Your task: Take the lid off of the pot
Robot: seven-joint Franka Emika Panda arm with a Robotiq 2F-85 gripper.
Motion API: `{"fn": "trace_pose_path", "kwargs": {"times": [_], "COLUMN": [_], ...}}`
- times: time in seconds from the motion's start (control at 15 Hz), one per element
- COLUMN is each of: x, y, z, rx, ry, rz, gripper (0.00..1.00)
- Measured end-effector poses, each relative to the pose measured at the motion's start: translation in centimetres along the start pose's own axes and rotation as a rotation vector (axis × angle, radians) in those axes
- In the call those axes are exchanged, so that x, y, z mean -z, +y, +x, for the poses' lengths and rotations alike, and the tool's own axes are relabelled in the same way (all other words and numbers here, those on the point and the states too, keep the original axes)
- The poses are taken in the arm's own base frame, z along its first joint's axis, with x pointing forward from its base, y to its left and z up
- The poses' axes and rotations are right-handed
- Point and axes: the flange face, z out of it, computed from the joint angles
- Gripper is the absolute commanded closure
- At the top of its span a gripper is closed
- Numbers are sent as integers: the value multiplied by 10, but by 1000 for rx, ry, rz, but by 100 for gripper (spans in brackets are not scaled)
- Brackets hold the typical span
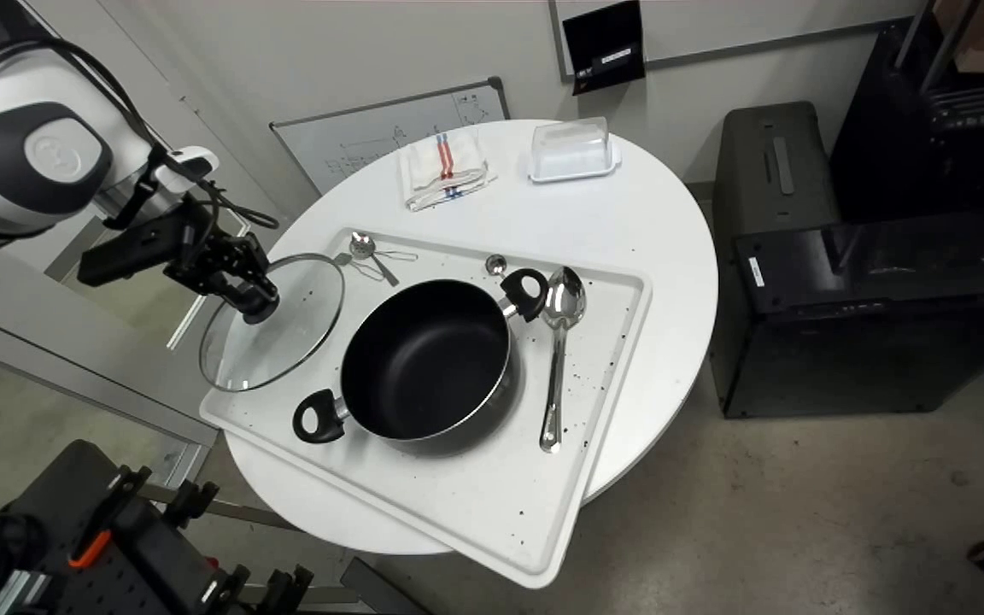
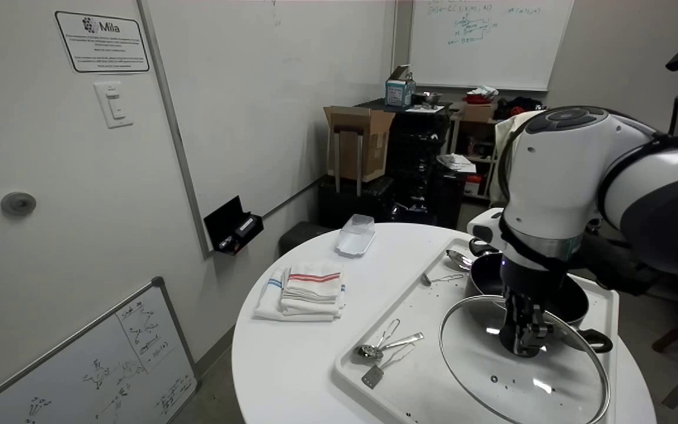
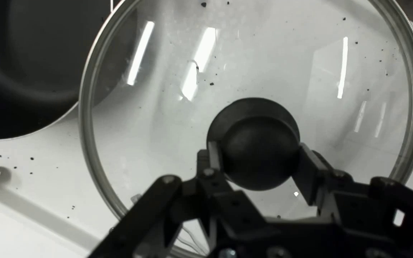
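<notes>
The lid, clear glass with a metal rim and a dark knob, is off the pot in both exterior views (image 1: 313, 312) (image 2: 527, 386) and fills much of the wrist view (image 3: 170, 125). My gripper (image 1: 254, 295) is shut on the lid's knob, with a finger on each side of it in the wrist view (image 3: 258, 154). The lid appears held above the tray, beside the pot. The black pot (image 1: 428, 359) stands uncovered on the tray, its dark inside showing. In an exterior view my arm and the lid partly hide the pot (image 2: 568, 300). The wrist view shows part of the pot (image 3: 31, 71).
The white tray (image 1: 475, 521) lies on a round white table (image 1: 671, 256). A large metal spoon (image 1: 562, 307) lies beside the pot. Small metal utensils (image 1: 362, 246) and a small ladle (image 1: 496, 264) lie near the tray's back edge. Folded towels (image 1: 445, 166) and a butter dish (image 1: 573, 154) stand behind.
</notes>
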Motion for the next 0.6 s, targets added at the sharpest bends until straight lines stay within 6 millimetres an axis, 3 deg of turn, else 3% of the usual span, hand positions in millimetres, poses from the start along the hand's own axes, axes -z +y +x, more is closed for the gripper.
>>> {"fn": "trace_pose_path", "kwargs": {"times": [0.6], "x": [-69], "y": [1], "z": [18], "rx": [6], "ry": [2], "rz": [34], "gripper": [75]}}
